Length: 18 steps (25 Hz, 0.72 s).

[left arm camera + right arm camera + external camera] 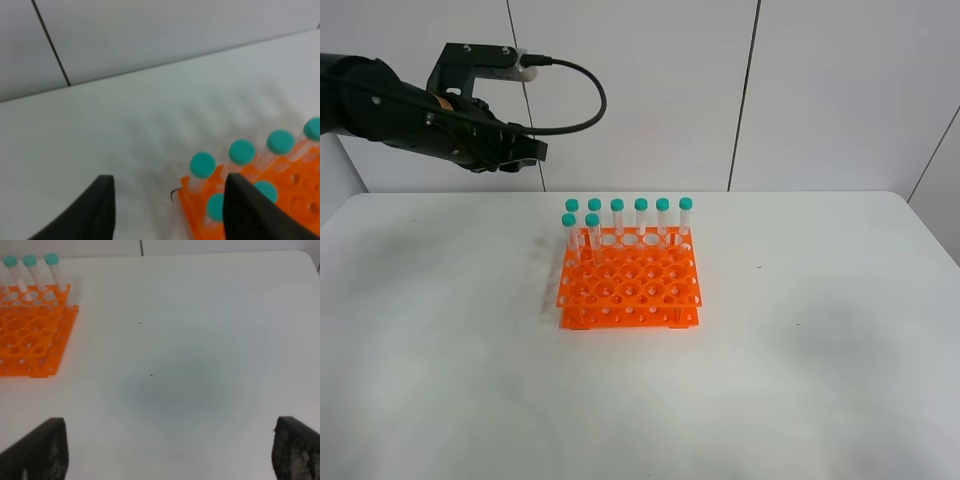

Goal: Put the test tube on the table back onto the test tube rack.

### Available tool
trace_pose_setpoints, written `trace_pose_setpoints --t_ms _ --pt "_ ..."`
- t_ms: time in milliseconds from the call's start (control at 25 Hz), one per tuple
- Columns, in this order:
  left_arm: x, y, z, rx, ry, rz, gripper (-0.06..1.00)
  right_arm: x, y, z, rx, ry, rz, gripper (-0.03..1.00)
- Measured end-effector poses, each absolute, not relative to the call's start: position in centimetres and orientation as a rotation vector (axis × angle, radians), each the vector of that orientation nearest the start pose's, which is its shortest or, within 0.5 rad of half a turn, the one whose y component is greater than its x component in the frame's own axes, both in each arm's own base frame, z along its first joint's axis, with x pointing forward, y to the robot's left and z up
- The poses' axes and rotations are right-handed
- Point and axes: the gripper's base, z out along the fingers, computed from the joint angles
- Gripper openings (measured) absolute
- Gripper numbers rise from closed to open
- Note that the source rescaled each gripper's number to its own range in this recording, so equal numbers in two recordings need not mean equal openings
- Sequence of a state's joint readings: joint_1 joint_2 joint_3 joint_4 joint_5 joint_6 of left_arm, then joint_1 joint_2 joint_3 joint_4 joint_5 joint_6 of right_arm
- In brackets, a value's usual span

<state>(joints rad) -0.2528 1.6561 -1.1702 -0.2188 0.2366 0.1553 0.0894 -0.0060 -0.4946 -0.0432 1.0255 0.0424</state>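
Observation:
The orange test tube rack (630, 285) stands at the middle of the white table (800, 350). Several teal-capped test tubes (641, 215) stand upright in its back row, and two more (592, 230) stand in the second row at the left. I see no tube lying on the table in any view. My left gripper (525, 148) hangs high, left of the rack. In the left wrist view it is open and empty (170, 215), with the rack's back left corner (300, 192) below. My right gripper (170, 455) is open and empty over bare table right of the rack (30, 335). It is outside the exterior view.
A white panelled wall (820, 90) rises behind the table's far edge. The table's rounded right corner (920, 215) is at the back right. A small dark speck (151, 374) lies on the table right of the rack.

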Motion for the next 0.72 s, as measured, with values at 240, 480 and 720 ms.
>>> trace_pose_setpoints --t_ms 240,480,720 --pt "35.2 -6.2 25.3 0.244 2.247 -0.21 0.38 -0.3 -0.4 27.9 -0.046 2.007 0.034 0.99" --pt "31.7 -2.5 24.2 0.151 2.296 -0.144 0.38 -0.3 -0.4 27.9 -0.046 2.007 0.034 0.99" --pt "27.9 -1.6 24.5 0.13 2.271 -0.113 0.38 -0.3 -0.4 27.9 -0.046 2.007 0.034 0.99"
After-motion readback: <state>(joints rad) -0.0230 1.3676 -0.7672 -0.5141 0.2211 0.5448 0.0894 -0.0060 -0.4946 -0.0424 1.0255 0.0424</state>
